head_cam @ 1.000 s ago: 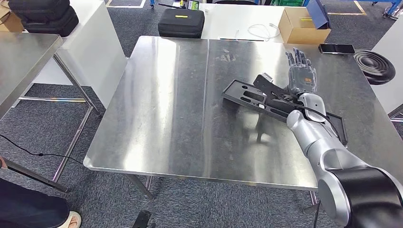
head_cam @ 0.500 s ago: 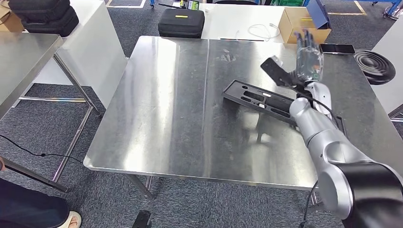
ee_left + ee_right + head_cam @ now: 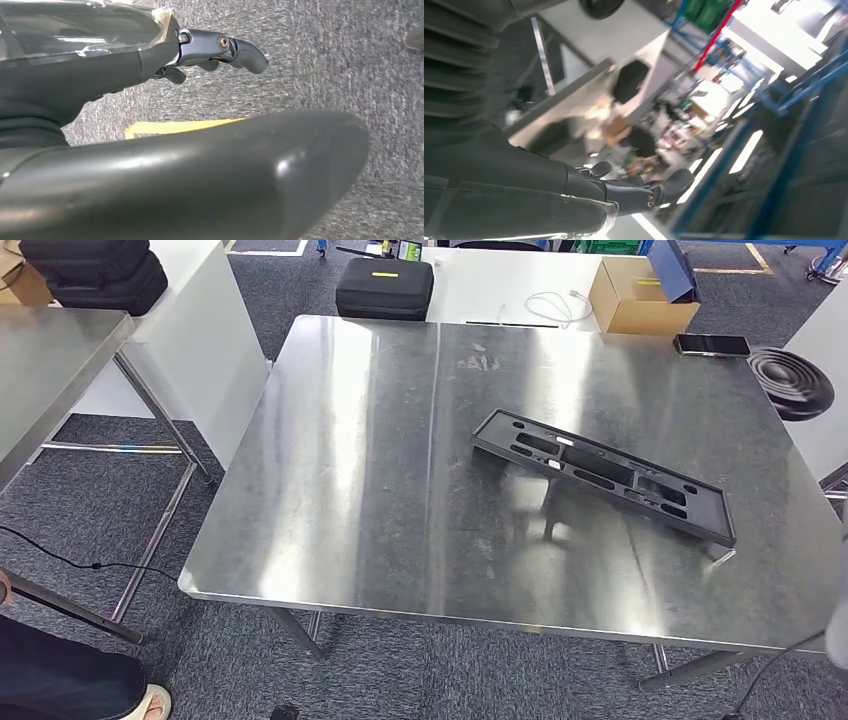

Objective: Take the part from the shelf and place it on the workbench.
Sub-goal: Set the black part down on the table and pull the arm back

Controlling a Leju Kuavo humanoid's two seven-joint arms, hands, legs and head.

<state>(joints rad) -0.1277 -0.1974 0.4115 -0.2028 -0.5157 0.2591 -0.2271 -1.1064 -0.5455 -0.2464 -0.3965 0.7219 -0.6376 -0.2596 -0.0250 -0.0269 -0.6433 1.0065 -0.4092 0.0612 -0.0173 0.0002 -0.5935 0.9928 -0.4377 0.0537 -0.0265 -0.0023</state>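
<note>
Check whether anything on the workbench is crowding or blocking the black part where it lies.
Nothing visible does. The long black slotted plastic part lies flat on the bare steel workbench; the black phone sits apart near the far edge.

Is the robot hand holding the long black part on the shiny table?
No, the long black part lies alone on the shiny table.

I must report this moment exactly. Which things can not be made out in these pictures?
- Right hand, right wrist view: motion blur smears the background.
- Black part, head view: the underside resting on the workbench is hidden.
- Dark flat device, head view: too small to identify.
</note>
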